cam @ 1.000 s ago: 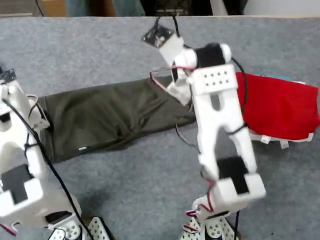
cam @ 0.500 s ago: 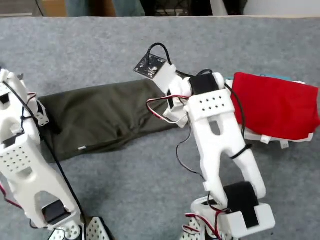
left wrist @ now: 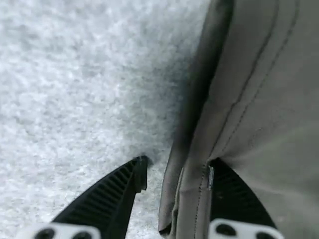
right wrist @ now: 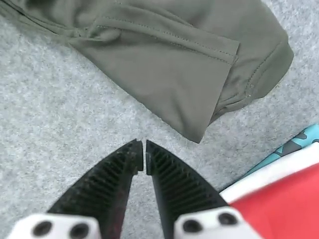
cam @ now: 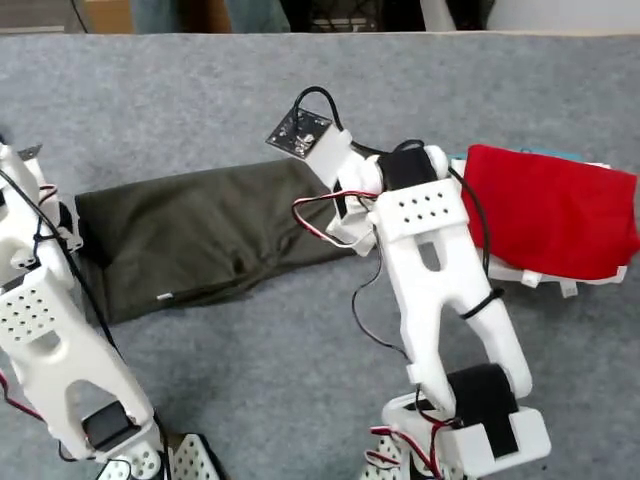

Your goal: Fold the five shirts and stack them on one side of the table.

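Observation:
A folded olive shirt (cam: 200,240) lies across the left middle of the grey table. On the table's right side a red shirt (cam: 550,210) tops a stack of folded shirts. My left gripper (left wrist: 177,169) is open at the olive shirt's (left wrist: 264,89) left edge. One of its fingers (left wrist: 114,194) is over the carpet, and the shirt's hem lies between the jaws. My right gripper (right wrist: 144,149) is shut and holds nothing. It hangs over bare table just off the olive shirt's (right wrist: 169,64) right end, with the red shirt (right wrist: 284,199) beside it.
White and teal-patterned cloth (right wrist: 294,144) peeks out under the red shirt, and white edges (cam: 560,285) show at the stack's front. The right arm (cam: 430,250) stands between the olive shirt and the stack. The table's far edge (cam: 320,35) borders a cluttered room.
The right arm dropped and drew in over the olive shirt's right end, then held still. The left arm came down at the shirt's left edge.

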